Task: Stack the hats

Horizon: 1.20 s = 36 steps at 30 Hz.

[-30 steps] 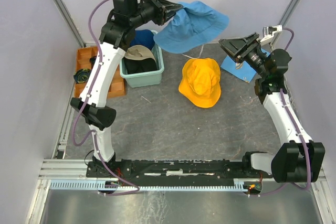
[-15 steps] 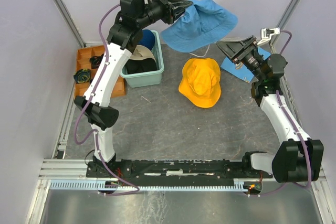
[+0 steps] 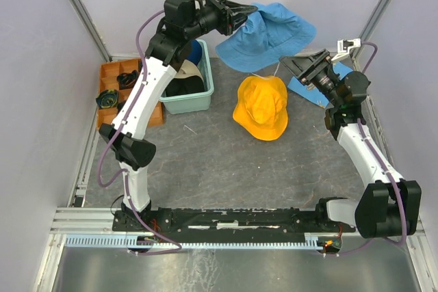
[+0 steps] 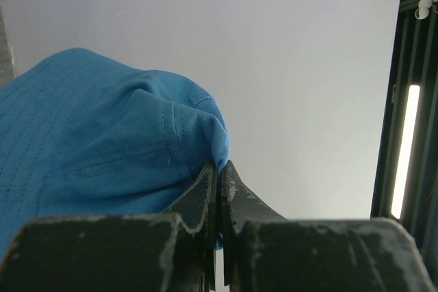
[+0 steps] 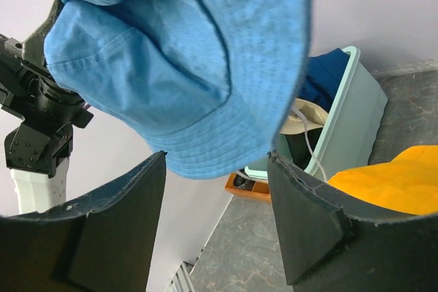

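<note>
My left gripper [image 3: 250, 13] is shut on the crown of the light blue hat [image 3: 270, 35] and holds it high over the back of the table; the pinch shows in the left wrist view [image 4: 220, 165]. The yellow-orange hat [image 3: 261, 106] lies on the table below it. My right gripper [image 3: 304, 66] is open and empty, just right of the hanging hat and pointed at it, with the brim [image 5: 178, 52] above its jaws. The dark navy hat [image 3: 194, 48] and the black hat [image 3: 181, 88] sit in the mint tub [image 3: 207, 90].
A beige hat [image 3: 183, 68] also lies in the tub. An orange compartment tray [image 3: 113, 73] with small parts stands left of the tub. A flat light-blue printed cloth [image 3: 301, 88] lies under my right arm. Walls close in the back and sides.
My left gripper has carried the light blue hat to the right and slightly up. My right gripper has shifted a little toward the hat's hanging brim.
</note>
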{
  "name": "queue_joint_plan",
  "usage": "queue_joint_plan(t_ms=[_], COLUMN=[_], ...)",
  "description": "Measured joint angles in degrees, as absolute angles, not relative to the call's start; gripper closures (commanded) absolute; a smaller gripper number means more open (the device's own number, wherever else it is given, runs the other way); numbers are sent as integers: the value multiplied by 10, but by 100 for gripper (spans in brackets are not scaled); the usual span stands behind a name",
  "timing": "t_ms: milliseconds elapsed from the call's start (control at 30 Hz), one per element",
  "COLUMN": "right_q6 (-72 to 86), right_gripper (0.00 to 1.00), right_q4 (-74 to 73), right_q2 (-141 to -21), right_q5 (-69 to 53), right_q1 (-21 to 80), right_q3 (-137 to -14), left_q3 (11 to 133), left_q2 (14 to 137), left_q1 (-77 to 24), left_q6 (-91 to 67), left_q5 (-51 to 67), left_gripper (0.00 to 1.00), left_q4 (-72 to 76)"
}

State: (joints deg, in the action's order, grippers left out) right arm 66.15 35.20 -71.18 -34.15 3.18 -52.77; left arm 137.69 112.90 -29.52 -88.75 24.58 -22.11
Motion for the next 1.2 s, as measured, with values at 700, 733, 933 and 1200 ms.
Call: queue_joint_plan(t_ms=[700, 733, 933, 1200], right_q6=[618, 614, 603, 613], right_gripper=[33, 33, 33, 33], right_q4=[322, 320, 312, 326], right_q2=[-728, -728, -734, -770], right_q5=[-327, -327, -323, -314], right_q1=[48, 48, 48, 52], right_q3=[-528, -528, -528, -532], left_q3=[1341, 1341, 1341, 1326], left_q2=[1122, 1122, 1122, 1120], left_q1=[-301, -301, -301, -301], left_q6=[-910, -911, -915, -917], left_q5=[247, 247, 252, 257], left_gripper=[97, 97, 97, 97], left_q4=[-193, -192, -191, -182])
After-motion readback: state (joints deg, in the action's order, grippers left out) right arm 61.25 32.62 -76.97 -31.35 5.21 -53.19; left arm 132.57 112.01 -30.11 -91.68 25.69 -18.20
